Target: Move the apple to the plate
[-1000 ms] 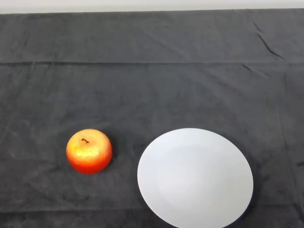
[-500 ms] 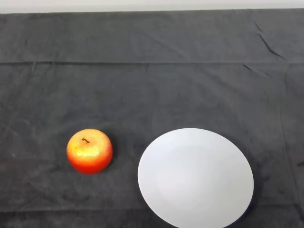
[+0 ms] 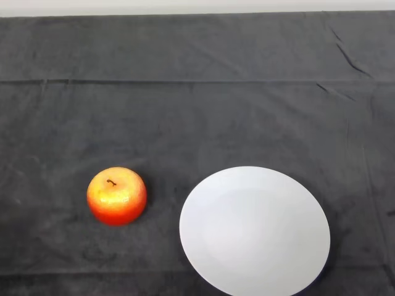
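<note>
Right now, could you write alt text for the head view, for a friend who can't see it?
A red and yellow apple sits stem up on a dark cloth covering the table, just left of a white plate with nothing on it. The two lie close but apart.

One apple (image 3: 116, 195), red and yellow with its stem up, and one white plate (image 3: 254, 229) sit on the one dark cloth (image 3: 197, 98) that covers the table – two loose things in all
</note>
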`<move>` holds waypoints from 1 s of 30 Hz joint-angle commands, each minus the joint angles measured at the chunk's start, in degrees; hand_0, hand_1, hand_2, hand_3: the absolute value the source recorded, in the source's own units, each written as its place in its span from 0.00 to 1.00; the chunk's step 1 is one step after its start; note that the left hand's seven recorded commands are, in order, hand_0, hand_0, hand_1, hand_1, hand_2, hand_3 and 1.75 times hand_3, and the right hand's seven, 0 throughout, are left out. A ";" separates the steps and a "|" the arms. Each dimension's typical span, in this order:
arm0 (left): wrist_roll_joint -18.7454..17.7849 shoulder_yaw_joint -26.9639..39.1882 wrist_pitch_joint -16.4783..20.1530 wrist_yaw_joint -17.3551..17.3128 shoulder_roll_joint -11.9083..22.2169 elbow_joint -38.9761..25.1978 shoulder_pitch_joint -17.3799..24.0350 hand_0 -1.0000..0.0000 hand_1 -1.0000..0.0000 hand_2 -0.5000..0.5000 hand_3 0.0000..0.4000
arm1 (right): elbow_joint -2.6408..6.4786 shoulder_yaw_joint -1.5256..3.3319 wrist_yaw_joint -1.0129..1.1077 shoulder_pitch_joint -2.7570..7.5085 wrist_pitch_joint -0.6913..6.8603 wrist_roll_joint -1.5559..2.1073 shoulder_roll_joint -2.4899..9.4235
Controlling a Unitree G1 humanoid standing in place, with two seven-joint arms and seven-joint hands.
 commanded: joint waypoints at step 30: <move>9.25 -18.42 14.59 -1.41 -0.68 -16.79 -8.99 1.00 1.00 0.50 0.00 | -2.80 -0.52 -0.38 2.20 0.07 1.68 -0.21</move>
